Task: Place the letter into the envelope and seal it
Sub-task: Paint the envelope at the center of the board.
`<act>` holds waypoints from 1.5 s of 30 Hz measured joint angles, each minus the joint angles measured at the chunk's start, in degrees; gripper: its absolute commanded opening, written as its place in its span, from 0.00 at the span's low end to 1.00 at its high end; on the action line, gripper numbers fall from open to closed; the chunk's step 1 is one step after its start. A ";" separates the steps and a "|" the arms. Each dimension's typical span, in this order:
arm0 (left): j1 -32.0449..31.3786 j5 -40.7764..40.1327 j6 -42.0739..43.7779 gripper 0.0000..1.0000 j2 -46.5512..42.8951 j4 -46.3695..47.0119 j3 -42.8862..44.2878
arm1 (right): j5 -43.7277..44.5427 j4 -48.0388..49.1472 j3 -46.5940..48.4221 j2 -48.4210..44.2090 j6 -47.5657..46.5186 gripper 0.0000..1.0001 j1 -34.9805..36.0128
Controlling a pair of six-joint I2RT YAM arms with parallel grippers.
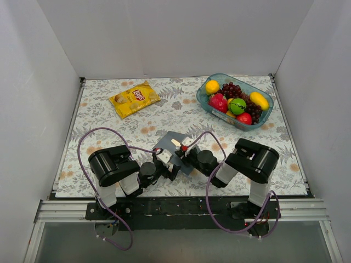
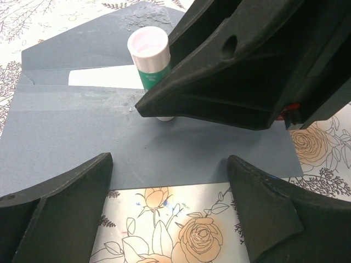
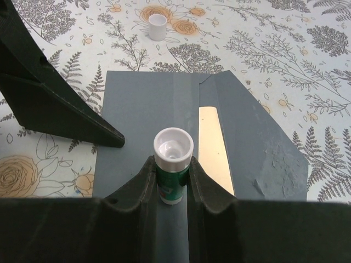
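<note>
The grey-blue envelope lies flat between my two grippers, its pointed flap open and smeared with glue. The cream letter shows as a narrow strip in the envelope's mouth; the same letter shows pale in the left wrist view. My right gripper is shut on a green glue stick, uncapped and standing upright on the envelope body. My left gripper is open, and its fingertips straddle the envelope's near edge with nothing between them.
The glue stick's white cap stands on the flowered tablecloth beyond the envelope. A yellow crisp bag lies at the back left. A blue basket of fruit stands at the back right. White walls enclose the table.
</note>
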 measured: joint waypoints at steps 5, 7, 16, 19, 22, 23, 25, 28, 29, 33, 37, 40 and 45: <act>0.00 -0.57 -0.22 0.84 0.00 0.00 -0.07 | 0.17 1.70 2.12 2.69 -0.76 0.01 0.02; 0.00 -0.61 -0.24 0.84 0.00 0.00 -0.09 | 0.17 1.90 3.02 3.48 -0.94 0.01 0.00; 0.00 -0.79 -0.26 0.84 -0.02 0.00 -0.11 | 0.37 1.81 3.04 3.52 -1.05 0.01 0.00; 0.00 -0.81 -0.26 0.84 -0.02 0.00 -0.11 | 0.57 1.42 1.75 2.27 -0.98 0.01 0.00; 0.00 -0.85 -0.26 0.84 -0.02 0.00 -0.11 | 0.74 0.37 0.48 0.66 -0.83 0.01 0.00; 0.00 -0.83 -0.26 0.84 -0.02 0.00 -0.09 | 0.90 0.11 0.09 0.17 -0.81 0.01 0.00; 0.00 -0.83 -0.26 0.84 -0.02 0.00 -0.09 | 1.16 -0.22 -0.66 -0.61 -0.79 0.01 0.00; 0.00 -0.85 -0.26 0.84 -0.02 0.00 -0.09 | 1.64 -0.94 -1.51 -1.68 -0.79 0.01 0.00; 0.00 -0.85 -0.26 0.84 -0.02 0.00 -0.09 | 1.79 -1.16 -1.70 -1.99 -0.79 0.01 0.00; 0.00 -0.83 -0.26 0.84 -0.02 0.00 -0.09 | 2.14 -1.49 -1.88 -2.36 -0.79 0.01 0.00; 0.00 -0.83 -0.24 0.84 -0.02 0.00 -0.09 | 2.19 -1.49 -0.55 -1.31 -0.85 0.01 0.00; 0.00 -0.83 -0.26 0.84 -0.04 0.00 -0.11 | 2.14 -1.51 2.16 0.85 -1.09 0.01 -0.09; 0.00 -1.03 -0.31 0.84 -0.11 0.00 -0.24 | 1.84 -1.66 6.01 3.80 -2.14 0.01 -0.09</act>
